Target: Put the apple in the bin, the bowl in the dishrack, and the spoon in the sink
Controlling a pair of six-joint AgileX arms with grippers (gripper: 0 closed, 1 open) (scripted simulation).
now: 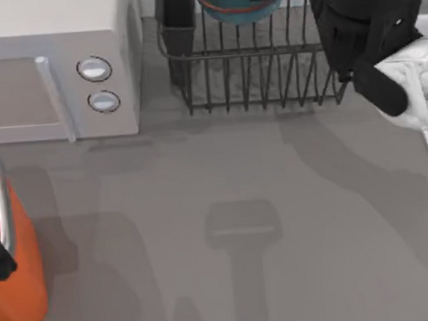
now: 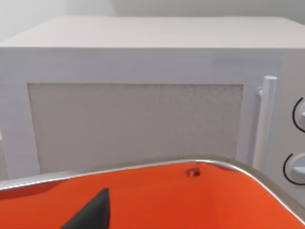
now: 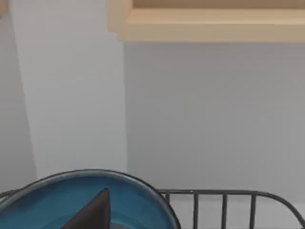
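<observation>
Our bowl (image 1: pixel 236 3) sits in the dishrack (image 1: pixel 256 73) at the grey table's (image 1: pixel 239 203) far edge, our right gripper (image 3: pixel 93 210) over it; grip unclear. Left gripper (image 2: pixel 93 214) hangs inside the bin (image 1: pixel 16 270), beside the microwave (image 1: pixel 53 61); grip unclear.

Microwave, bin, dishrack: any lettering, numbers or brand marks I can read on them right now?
None. The microwave front and its two knobs are blank, the orange bin is plain, and the dishrack and the bowl in it carry no marks.
</observation>
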